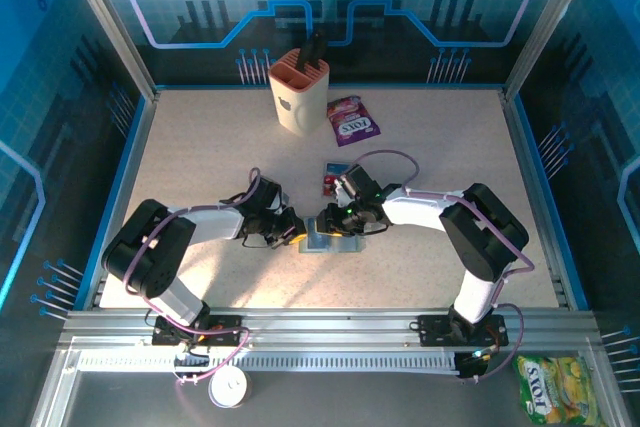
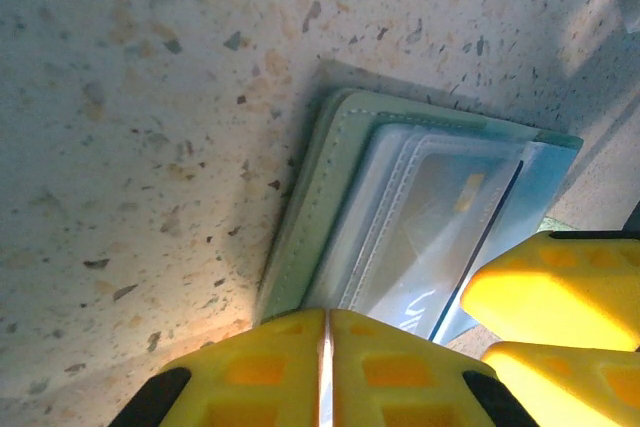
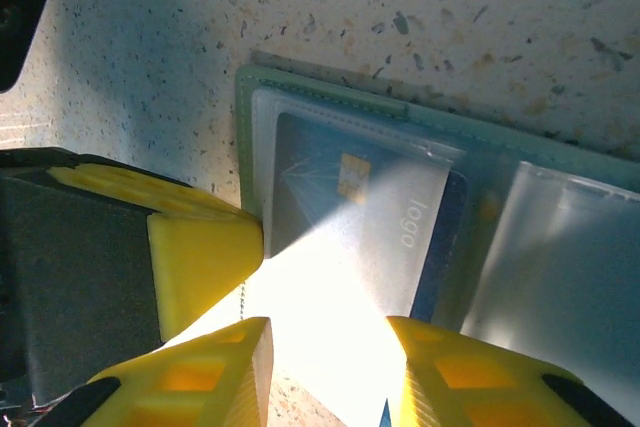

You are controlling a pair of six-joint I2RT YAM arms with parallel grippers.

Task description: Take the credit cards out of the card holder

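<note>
Your speckled worktop (image 1: 200,147) carries most things. Your two arms reach in from the near edge and meet at its middle, the left arm (image 1: 205,222) from the left and the right arm (image 1: 430,209) from the right. A tall beige slotted cup (image 1: 298,97) stands at the far edge. Just right of it lies a purple-and-white candy packet (image 1: 352,119). A yellow candy bag (image 1: 553,387) sits off the worktop, down at the near right corner by the rail.

The card holder (image 1: 335,243) lies open and flat near the middle of the worktop, a little toward the near side, right between your two sets of fingers. From the right wrist you see its grey-green cover and its clear sleeves. A blue card (image 3: 360,217) is tucked inside one sleeve, showing a gold chip and the word "logo". Loose cards (image 1: 335,179), red and blue, lie flat on the worktop just far of the holder, close beside your right wrist. You cannot tell how many there are.

Your left fingers (image 2: 290,367) are clenched pad against pad, with only a thin pale seam between them, right at the holder's edge. You cannot tell whether they pinch a sleeve edge. Your right fingers (image 3: 235,367) are released. They stand apart, one on each side of a bright glare patch at the edge of the blue card's sleeve.
</note>
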